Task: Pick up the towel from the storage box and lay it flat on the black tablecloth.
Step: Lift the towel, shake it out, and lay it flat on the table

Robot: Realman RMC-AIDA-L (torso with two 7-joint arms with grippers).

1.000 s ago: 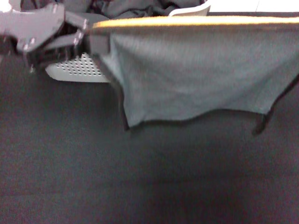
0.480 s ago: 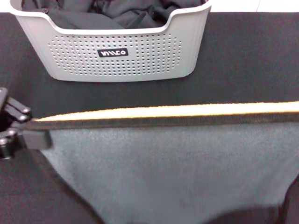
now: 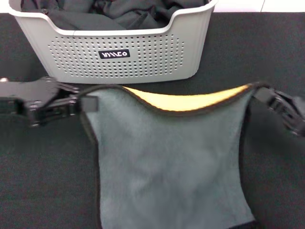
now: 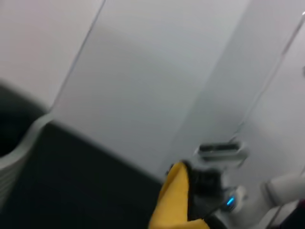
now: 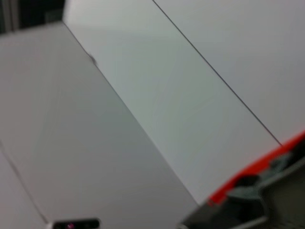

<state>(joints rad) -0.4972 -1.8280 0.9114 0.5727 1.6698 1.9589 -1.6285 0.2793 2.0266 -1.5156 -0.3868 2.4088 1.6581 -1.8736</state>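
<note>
The grey-teal towel (image 3: 167,157) with its black border hangs spread over the black tablecloth (image 3: 43,181), just in front of the storage box (image 3: 114,52). Its top edge sags in the middle and shows the yellow reverse face (image 3: 186,101). My left gripper (image 3: 83,103) is shut on the towel's top left corner. My right gripper (image 3: 259,93) is shut on the top right corner. The towel's lower part reaches the bottom of the head view. In the left wrist view a yellow fold of the towel (image 4: 174,200) shows.
The light grey box holds crumpled plain black garments (image 3: 119,12) and stands at the back of the table. The tablecloth stretches on both sides of the towel and beyond the box. A white floor strip (image 3: 248,5) lies behind the table.
Both grippers have moved toward each other and back toward the box, so the taut top edge now sags and shows its yellow side. The towel has dropped lower onto the cloth.
</note>
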